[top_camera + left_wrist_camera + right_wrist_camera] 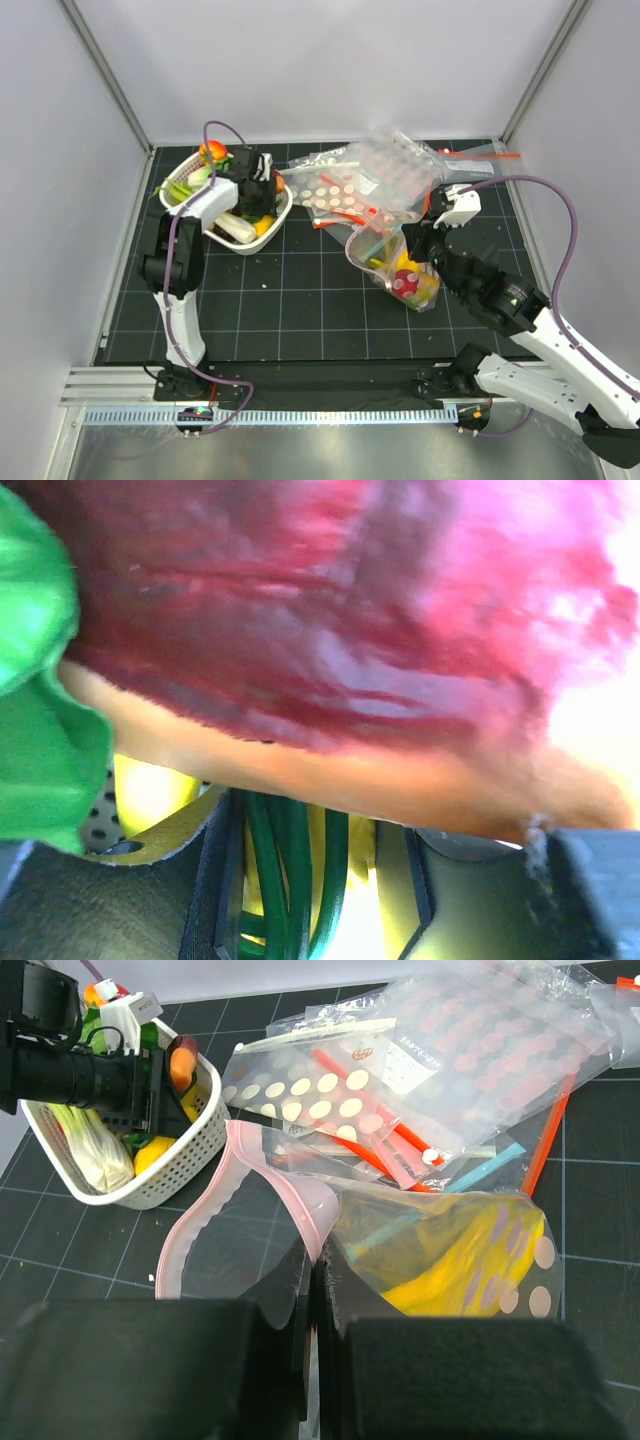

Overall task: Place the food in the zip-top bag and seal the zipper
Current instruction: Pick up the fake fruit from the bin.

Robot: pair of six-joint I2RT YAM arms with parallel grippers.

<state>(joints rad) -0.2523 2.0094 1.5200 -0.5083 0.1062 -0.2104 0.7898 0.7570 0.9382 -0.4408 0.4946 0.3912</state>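
1. Right hand (312, 1262) is pinching the mouth edge of the zip-top bag (400, 1210), its fingers pressed together on the plastic.
2. The bag is held up by its mouth edge, touching a pile of other bags (385, 170), and its pale pink zipper (200, 1222) is gaping open in a wavy loop.
3. A yellow banana bunch (450, 1272) is sitting inside the bag, with a red dotted piece (405, 285) lying beside it.
4. The left hand (262, 195) is reaching down into the white basket (190, 1150) at the far left.
5. A red fruit (350, 630) is filling the left wrist view, close above the fingers (200, 890); whether they are gripping it cannot be told.
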